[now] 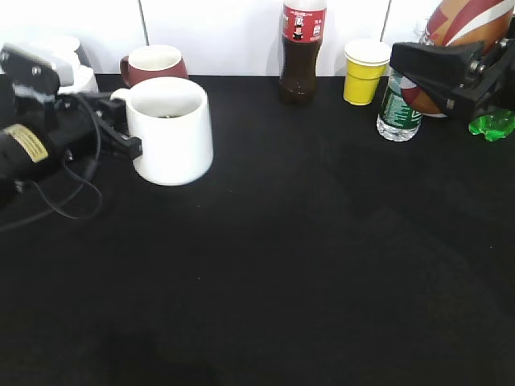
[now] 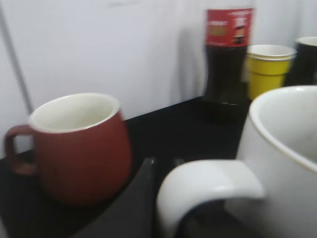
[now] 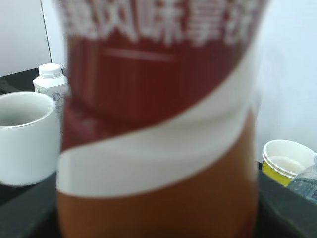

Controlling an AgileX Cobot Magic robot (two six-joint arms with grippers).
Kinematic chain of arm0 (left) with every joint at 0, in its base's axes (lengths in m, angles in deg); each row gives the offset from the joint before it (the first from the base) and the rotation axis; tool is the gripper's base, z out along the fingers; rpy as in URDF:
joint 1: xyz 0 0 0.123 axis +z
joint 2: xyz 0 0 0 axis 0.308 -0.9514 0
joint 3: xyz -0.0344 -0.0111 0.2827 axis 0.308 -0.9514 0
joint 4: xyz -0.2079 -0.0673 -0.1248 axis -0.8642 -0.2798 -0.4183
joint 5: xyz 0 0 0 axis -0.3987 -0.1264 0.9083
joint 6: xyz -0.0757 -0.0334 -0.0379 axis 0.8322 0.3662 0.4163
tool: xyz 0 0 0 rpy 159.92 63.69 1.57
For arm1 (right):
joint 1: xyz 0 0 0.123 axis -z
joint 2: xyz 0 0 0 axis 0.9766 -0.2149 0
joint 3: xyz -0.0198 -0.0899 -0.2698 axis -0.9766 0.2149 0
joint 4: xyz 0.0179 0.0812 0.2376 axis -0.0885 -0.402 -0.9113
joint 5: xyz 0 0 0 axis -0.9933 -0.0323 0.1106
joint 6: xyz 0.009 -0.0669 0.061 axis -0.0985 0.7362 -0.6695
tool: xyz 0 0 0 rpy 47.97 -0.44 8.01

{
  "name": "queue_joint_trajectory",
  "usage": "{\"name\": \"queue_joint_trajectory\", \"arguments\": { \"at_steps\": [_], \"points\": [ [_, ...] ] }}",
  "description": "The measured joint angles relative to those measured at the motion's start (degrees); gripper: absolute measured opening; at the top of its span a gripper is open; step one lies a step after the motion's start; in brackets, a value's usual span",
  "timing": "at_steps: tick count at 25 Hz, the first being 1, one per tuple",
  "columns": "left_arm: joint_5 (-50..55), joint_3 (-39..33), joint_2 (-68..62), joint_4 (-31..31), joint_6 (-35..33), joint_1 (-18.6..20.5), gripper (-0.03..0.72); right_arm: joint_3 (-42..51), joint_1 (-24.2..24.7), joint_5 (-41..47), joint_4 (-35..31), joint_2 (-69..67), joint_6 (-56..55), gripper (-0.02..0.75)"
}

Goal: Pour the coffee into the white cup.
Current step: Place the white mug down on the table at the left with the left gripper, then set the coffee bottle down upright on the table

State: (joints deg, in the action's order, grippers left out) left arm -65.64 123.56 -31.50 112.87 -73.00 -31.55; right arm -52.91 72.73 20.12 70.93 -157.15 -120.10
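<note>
- The white cup (image 1: 171, 129) is held up off the table near the worktop's back-left corner, mouth up, with a little dark liquid just visible inside; I judge some coffee is already in it, though how much cannot be told
- The left gripper (image 1: 121, 129) is raised at the left edge with its fingers at the cup's handle (image 2: 208, 191); the left wrist view shows the loop right over a dark finger (image 2: 131, 206), so the claw looks closed around the handle, carrying the cup in the air
- The coffee bottle (image 1: 455, 32) is held up off the table at the back-right corner, well apart from the cup, tilted, with only its orange-brown body and white-red swirl showing; its mouth is out of sight
- The right gripper (image 1: 451, 68) clasps that bottle around its body; the right wrist view is filled by the wrapper (image 3: 158, 124), so the grip is plainly on it
- Held so far to the right and not over the cup's mouth, the bottle cannot be pouring now; whether it is about to go in or is done, the frames do not settle
- Along the back edge stand a red mug (image 1: 153, 64) just behind the cup, a cola bottle (image 1: 302, 52), a yellow cup (image 1: 364, 72) and a water bottle (image 1: 400, 108) under the right arm; any sweep of the bottle leftward should stay high enough to clear these
- A small white bottle (image 3: 51, 84) shows beside the cup in the right wrist view
</note>
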Motion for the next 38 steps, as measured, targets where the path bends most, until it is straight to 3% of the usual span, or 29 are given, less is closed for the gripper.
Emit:
{"name": "queue_joint_trajectory", "arguments": {
  "at_steps": [2,7,12,16,25,28,31,38],
  "points": [
    [-4.5,0.0,-5.6,-3.5,-1.5,0.0,0.052,0.0,0.0,0.0,0.0,0.0,0.0,0.514],
    [-4.7,1.4,-9.7,-11.8,-5.2,0.0,0.052,0.0,0.0,0.0,0.0,0.0,0.0,0.514],
    [-6.6,3.4,-12.5,-12.0,-5.2,0.0,0.056,0.0,0.0,0.0,0.0,0.0,0.0,0.514],
    [-7.3,3.4,-12.5,-12.3,-4.7,0.1,0.24,0.0,0.0,0.0,0.0,0.0,0.0,0.514],
    [-8.8,-8.4,-4.6,-12.8,-4.5,0.2,0.255,0.0,0.0,0.6,-0.7,0.0,0.0,0.514],
    [-8.8,-14.5,2.2,-12.4,-4.5,0.2,0.255,0.0,0.0,8.1,-10.0,-1.0,0.1,0.514],
    [-8.4,-18.8,10.0,-10.1,-4.5,0.2,0.255,0.0,0.0,8.5,-15.4,-7.9,8.3,0.514],
    [2.0,-19.0,22.2,-1.6,-3.6,0.2,0.255,0.1,0.0,-7.3,-28.2,-27.1,28.8,0.514]
  ]
}}
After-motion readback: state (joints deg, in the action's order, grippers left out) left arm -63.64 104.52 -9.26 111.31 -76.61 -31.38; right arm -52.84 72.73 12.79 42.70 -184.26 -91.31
